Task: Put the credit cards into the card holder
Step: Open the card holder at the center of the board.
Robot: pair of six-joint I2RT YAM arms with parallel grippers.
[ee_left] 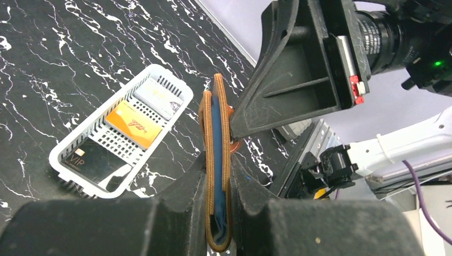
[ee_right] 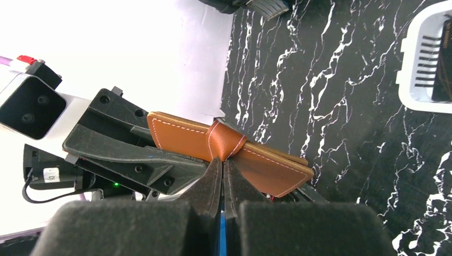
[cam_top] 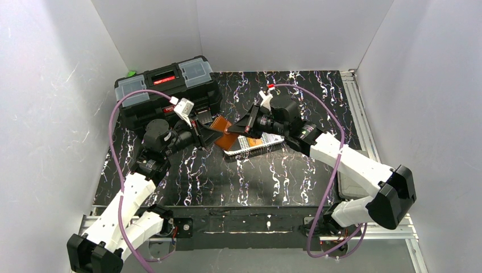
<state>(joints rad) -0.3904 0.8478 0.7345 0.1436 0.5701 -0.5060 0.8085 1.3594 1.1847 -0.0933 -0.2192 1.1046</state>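
Pincers from both arms meet on the brown card holder, which is held above the tabletop near its middle. The left pincer is clamped narrowly on the lower part of the folded holder. Its wrist view shows the holder edge-on, so only blue lining is visible between the leather flaps and the inside cannot be made out. The right pincer has its tips pressed together at the snap tab, and the tab's lower end is lost between them.

From above, the two pincers and the right wrist cover much of the holder. They also cover part of the white basket lying just beside it. In the basket lie three credit cards: a dark card marked VIP, an orange card and a whitish card whose print is too small to read. A black toolbox sits at the far left, and the left arm's cable crosses in front of it.
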